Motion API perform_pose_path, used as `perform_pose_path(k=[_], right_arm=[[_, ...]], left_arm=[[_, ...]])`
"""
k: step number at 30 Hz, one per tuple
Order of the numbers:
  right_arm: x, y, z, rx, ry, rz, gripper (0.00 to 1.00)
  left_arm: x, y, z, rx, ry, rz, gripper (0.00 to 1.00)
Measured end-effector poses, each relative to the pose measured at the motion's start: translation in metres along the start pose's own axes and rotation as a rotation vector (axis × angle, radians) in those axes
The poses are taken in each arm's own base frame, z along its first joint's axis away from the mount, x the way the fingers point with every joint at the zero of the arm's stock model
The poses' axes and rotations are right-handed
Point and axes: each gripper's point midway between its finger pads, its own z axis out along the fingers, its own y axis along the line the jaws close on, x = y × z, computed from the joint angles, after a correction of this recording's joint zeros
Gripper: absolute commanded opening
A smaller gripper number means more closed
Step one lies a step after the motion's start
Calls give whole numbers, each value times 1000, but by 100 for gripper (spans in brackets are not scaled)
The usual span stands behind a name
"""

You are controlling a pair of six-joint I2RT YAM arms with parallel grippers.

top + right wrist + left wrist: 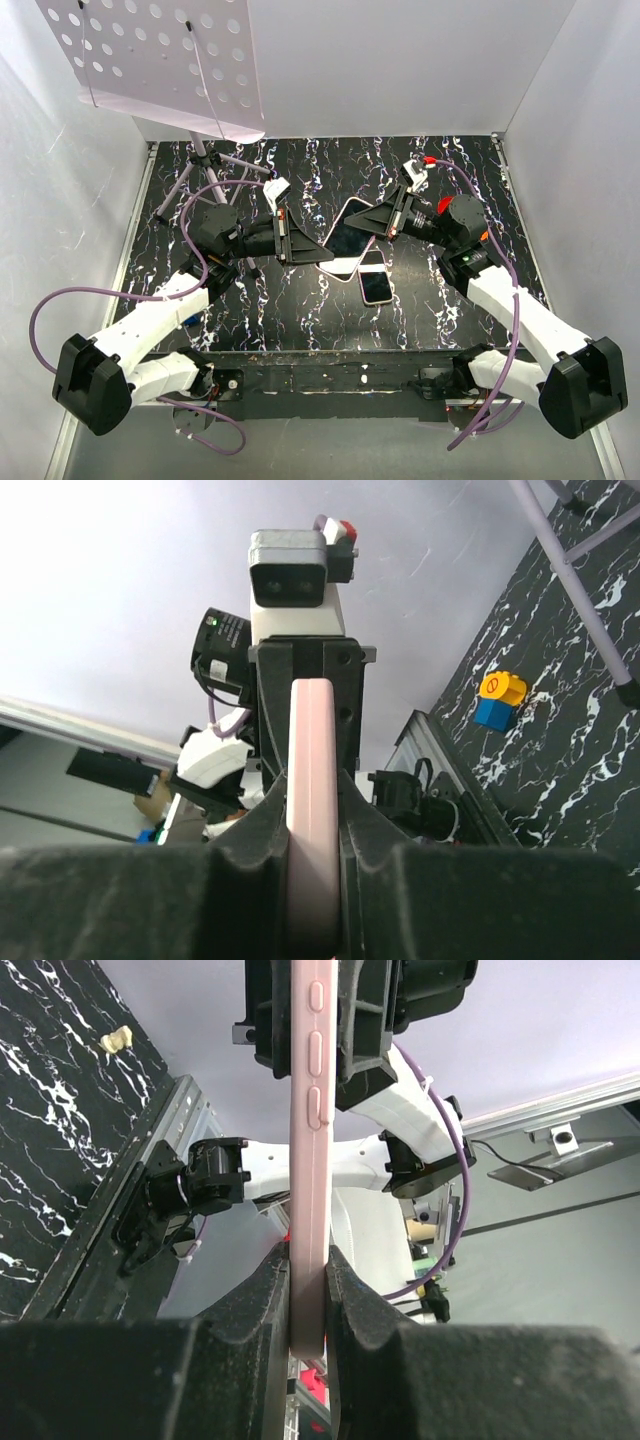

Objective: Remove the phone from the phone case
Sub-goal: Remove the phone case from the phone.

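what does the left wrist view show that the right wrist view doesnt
Only left wrist: raised side buttons on the matte pink phone case, and a small pale yellow scrap on the black marbled table. Only right wrist: a yellow and blue toy block and grey tripod legs. Both: the case edge-on, clamped between the left gripper and right gripper.

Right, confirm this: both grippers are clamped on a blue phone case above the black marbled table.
Wrong colour: the phone case is pale pink, per the left wrist view. The left gripper and right gripper are both clamped on it above the black marbled table.
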Motion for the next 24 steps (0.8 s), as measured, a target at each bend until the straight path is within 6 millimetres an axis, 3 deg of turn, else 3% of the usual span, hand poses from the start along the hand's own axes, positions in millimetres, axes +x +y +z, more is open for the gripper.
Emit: perform_pose_path(k=[2,4,6,7,10,17,24], right_arm=[[0,0,1,-9,5,5,1],[0,1,2,-13,6,6,1],[0,1,1,-12,8,6,1],[0,1,1,-11,9,8,1],[0,0,-1,-2,6,15,1],[-12,2,-9,16,-18,32,1],[-12,10,-8,15,-6,29,1]], left_arm=[[0,-2,0,8,1,5,4],[0,-1,0,5,2,2,49],[1,1,-1,-6,4,3,67],[3,4,-1,-20,6,-8,70],[7,7,-7,-61,-4,-26,69],[15,-6,-18,-40,-26,-3,52],[15,-4,-14,-20,1,-13,51]])
